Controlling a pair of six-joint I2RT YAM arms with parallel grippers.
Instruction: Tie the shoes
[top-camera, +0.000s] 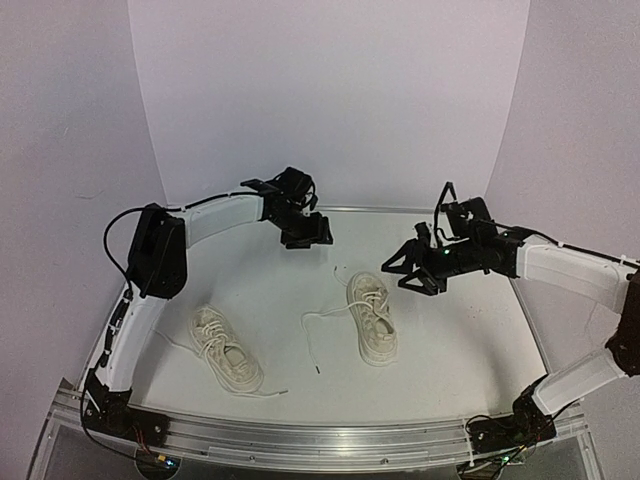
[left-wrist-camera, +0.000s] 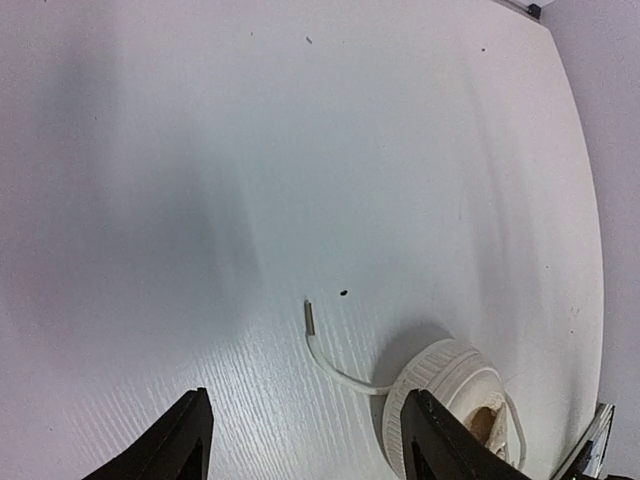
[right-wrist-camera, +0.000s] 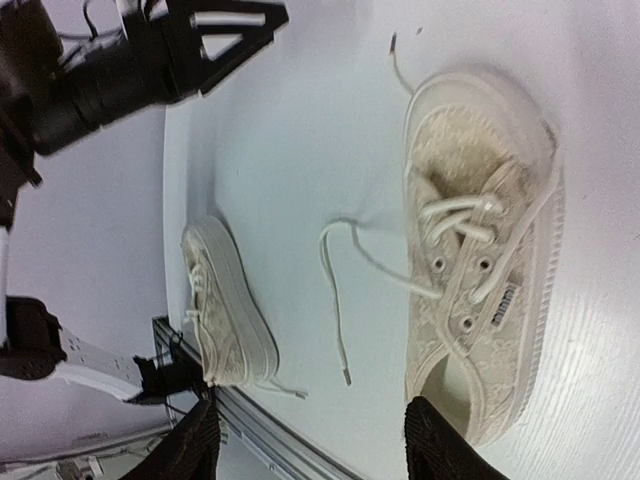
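Note:
Two cream-white sneakers lie on the white table. The left shoe (top-camera: 226, 348) lies near the front left, with its laces trailing. The right shoe (top-camera: 371, 317) lies in the middle, with a loose lace (top-camera: 325, 316) running left. My left gripper (top-camera: 307, 235) hovers open and empty beyond the right shoe's toe. Its wrist view shows that toe (left-wrist-camera: 445, 385) and a lace tip (left-wrist-camera: 310, 318) between the open fingers (left-wrist-camera: 185, 440). My right gripper (top-camera: 410, 270) is open and empty just right of that toe. Its wrist view shows the right shoe (right-wrist-camera: 480, 250), its lace (right-wrist-camera: 335, 290) and the left shoe (right-wrist-camera: 225, 310).
A metal rail (top-camera: 320, 438) runs along the table's near edge, and it also shows in the right wrist view (right-wrist-camera: 270, 440). White walls enclose the back and sides. The left gripper (right-wrist-camera: 215, 30) shows at the top of the right wrist view.

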